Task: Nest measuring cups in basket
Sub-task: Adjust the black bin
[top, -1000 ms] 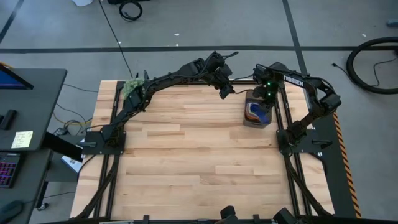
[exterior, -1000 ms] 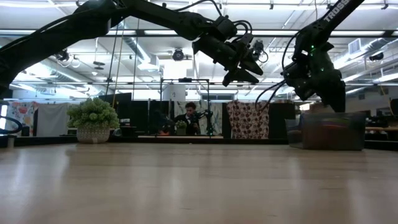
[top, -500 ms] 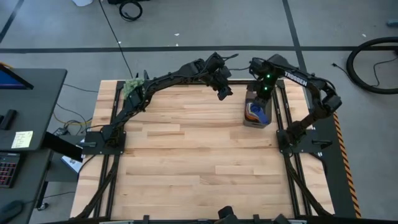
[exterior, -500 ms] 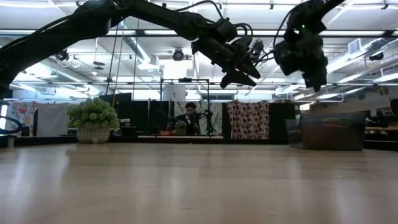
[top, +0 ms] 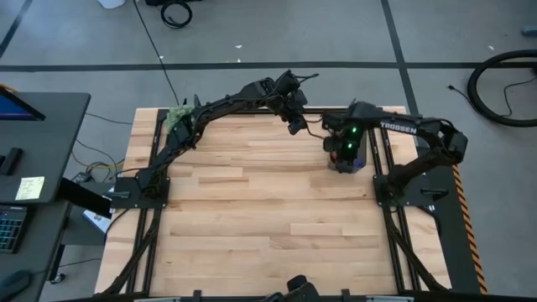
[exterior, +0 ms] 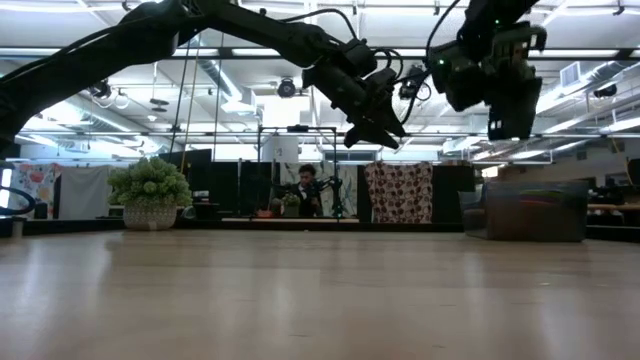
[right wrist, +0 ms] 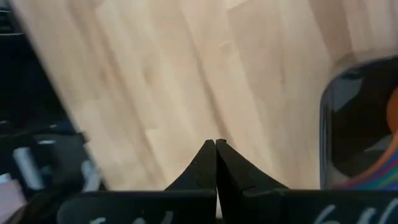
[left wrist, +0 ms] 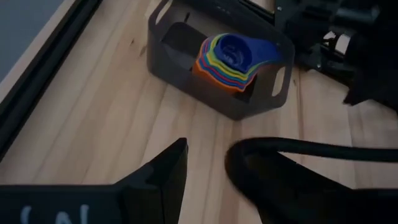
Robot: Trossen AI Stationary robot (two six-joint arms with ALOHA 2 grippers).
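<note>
Right end effector (top: pixel 342 156) from above: hanging over the basket (top: pixel 359 161) at the far right of the desk (top: pixel 252 210), green light lit on the wrist, arm covering most of the bin. Left end effector (top: pixel 295 127) is raised near the far edge, just left of the right one, apart from it. Fuzzy green plant ball (top: pixel 178 116) sits at the far left corner.

Low view: both arms well up off the desk. Left end effector (exterior: pixel 385 135) points down and right, fingers part open, nothing between them. Right end effector (exterior: pixel 505 112) hangs above the basket (exterior: pixel 525 210), not touching it. Plant in a pot (exterior: pixel 150 195) on the left; a person (exterior: pixel 303 190) is seated in the room behind.

Left wrist view: fingers (left wrist: pixel 168 168) spread a moderate gap, empty. Beyond them the basket (left wrist: pixel 186 74) sits on the wood with the measuring cups (left wrist: pixel 230 59) nested in one stack inside, orange outermost, dark blue on top, handles fanned toward one end. Dark parts of the right arm show just past the bin.

Right wrist view: fingertips (right wrist: pixel 205 165) pressed together, closed on nothing. Bare desk below; a corner of the basket (right wrist: pixel 329 118) with a sliver of the coloured cups (right wrist: pixel 388 158) at the edge.
</note>
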